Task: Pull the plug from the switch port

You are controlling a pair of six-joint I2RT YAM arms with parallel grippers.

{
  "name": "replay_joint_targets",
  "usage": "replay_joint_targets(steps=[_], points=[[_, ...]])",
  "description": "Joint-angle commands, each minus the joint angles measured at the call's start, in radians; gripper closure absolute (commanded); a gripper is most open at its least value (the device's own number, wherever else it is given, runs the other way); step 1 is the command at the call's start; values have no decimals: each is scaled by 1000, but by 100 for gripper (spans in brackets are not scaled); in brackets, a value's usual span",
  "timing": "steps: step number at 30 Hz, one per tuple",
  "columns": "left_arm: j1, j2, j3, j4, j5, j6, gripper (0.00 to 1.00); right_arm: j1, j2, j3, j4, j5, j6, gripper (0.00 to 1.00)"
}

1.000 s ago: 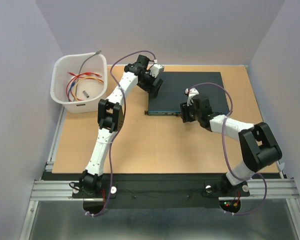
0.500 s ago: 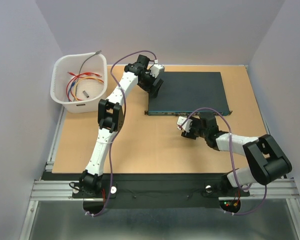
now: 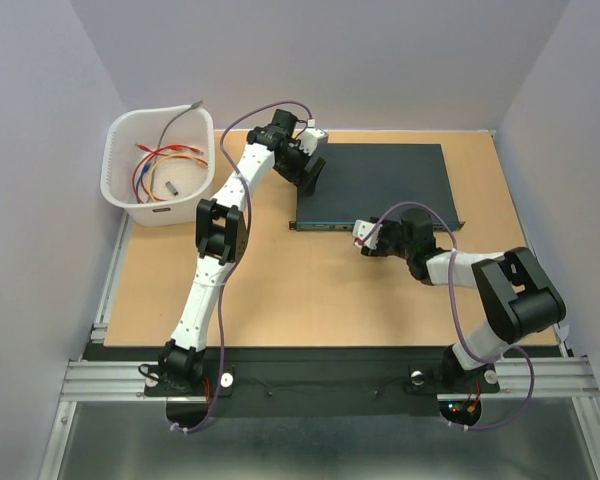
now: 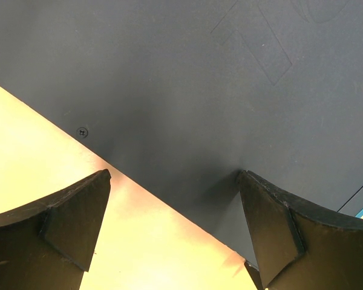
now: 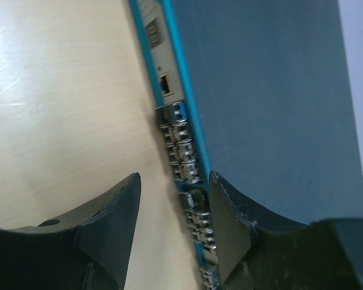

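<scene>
Plainly, the switch [image 3: 375,180] lay flat on the table [image 3: 310,300], its thin teal face [image 5: 159,57] turned toward the arm bases. The left gripper [image 4: 175,235] hung over the switch's left edge with its fingers [image 4: 72,217] spread wide. One finger stood over the bare wood just beside the switch and the other over the dark top panel, with nothing between them.

The right gripper [image 5: 172,223] sat just in front of the teal face, near the middle of the switch's length, its jaws apart and holding nothing. Seen from the right wrist, the row of small sockets [image 5: 184,163] ran through the gap between those fingers. Whether either finger touched the face could not be told. A small blue patch [image 5: 179,112] showed at one end of that row, too blurred to tell whether it was a plug.

A white basket [image 3: 130,205] with coloured cables [image 3: 160,155] stood well to the left of the switch.
</scene>
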Motion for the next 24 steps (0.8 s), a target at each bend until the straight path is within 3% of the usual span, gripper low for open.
replay_joint_targets(steps=[1,24], points=[[15,35,51,-54,-2,27,2,-48,10,45,75,-107,36,46],[25,61,100,-66,18,22,2,-88,85,115,-48,-140,60,49]])
